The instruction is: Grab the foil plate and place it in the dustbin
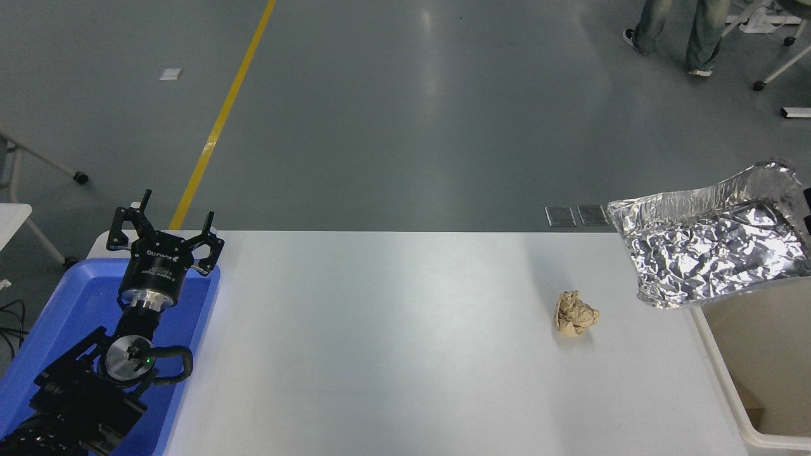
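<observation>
Grey shop floor with a yellow line (222, 120) ran behind the white table (393, 354); a person's legs (681, 31) stood off the far right corner, next to a wheeled chair base (776, 57). Left gripper (166, 229) sat parked over the blue tray (190, 354) at the table's left edge, fingers spread wide, nothing between them. Crumpled brown paper ball (576, 313) lay on the table right of centre, nearer the far edge than the near one, apart from everything else. Foil plate (709, 240) hung in the air over the table's right edge, tilted with its crinkled inside facing the camera, its lower corner just above the bin's near-left rim and up and to the right of the paper ball, not touching it. Dustbin (716, 361) stood against the right edge of the table, cream wall and rim visible below the plate, something brown on its floor. Right gripper (807, 209) showed only as a dark sliver at the picture's right edge, against the plate's right rim; couldn't tell how its fingers were set or where exactly they met the foil.
</observation>
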Motion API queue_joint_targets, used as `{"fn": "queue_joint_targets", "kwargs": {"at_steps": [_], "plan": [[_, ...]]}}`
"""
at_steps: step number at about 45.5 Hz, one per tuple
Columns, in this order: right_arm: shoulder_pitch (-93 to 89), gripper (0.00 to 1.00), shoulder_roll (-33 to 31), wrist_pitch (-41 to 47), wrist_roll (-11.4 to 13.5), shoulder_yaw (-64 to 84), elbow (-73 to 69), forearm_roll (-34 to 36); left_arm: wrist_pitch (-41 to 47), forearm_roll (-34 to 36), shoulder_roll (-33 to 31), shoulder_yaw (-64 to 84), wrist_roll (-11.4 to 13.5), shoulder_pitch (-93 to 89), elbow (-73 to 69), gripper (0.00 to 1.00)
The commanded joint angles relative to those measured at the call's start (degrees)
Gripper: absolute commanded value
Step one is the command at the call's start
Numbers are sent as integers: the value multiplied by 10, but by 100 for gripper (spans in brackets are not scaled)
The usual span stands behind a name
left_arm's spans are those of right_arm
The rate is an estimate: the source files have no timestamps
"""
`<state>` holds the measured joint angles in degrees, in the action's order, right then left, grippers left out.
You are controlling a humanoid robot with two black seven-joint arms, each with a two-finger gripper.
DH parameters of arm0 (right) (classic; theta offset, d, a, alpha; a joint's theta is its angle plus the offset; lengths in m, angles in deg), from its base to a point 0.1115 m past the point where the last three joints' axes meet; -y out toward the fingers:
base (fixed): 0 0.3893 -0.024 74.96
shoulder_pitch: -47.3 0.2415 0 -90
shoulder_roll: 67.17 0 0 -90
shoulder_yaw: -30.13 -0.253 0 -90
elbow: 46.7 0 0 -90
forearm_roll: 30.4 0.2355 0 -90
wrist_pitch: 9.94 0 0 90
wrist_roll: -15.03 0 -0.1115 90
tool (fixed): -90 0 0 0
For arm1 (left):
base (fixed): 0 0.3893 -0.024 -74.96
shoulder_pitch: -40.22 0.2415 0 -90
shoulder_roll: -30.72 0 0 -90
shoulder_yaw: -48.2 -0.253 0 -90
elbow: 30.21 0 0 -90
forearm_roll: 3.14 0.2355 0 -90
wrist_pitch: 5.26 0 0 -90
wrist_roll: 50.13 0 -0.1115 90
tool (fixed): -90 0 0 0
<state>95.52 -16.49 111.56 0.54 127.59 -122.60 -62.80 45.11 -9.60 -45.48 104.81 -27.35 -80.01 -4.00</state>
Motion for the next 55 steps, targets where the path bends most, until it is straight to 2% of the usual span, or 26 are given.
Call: {"fn": "queue_joint_targets", "kwargs": {"at_steps": [1, 6, 12, 18, 22, 29, 34, 46, 55], "plan": [[-181, 0, -113, 10, -3, -67, 238, 29, 1, 0, 0, 0, 0, 1, 0, 100], [-331, 0, -153, 8, -1, -193, 346, 37, 1, 0, 0, 0, 0, 0, 0, 100], [-529, 0, -158, 4, 8, -382, 439, 61, 1, 0, 0, 0, 0, 1, 0, 100], [-718, 0, -146, 1, 46, -576, 535, 85, 1, 0, 0, 0, 0, 0, 0, 100], [-813, 0, -112, -13, 65, -690, 574, 87, 1, 0, 0, 0, 1, 0, 0, 100], [-922, 0, -68, -69, 117, -827, 602, 91, 1, 0, 0, 0, 1, 1, 0, 100], [-988, 0, -37, -115, 149, -884, 615, 122, 1, 0, 0, 0, 1, 0, 0, 100], [-1033, 0, 23, -186, 203, -907, 648, 245, 1, -1, 0, 0, 1, 1, 0, 100], [-1045, 0, 35, -208, 206, -907, 644, 269, 2, -1, 0, 0, 1, 1, 0, 100]]}}
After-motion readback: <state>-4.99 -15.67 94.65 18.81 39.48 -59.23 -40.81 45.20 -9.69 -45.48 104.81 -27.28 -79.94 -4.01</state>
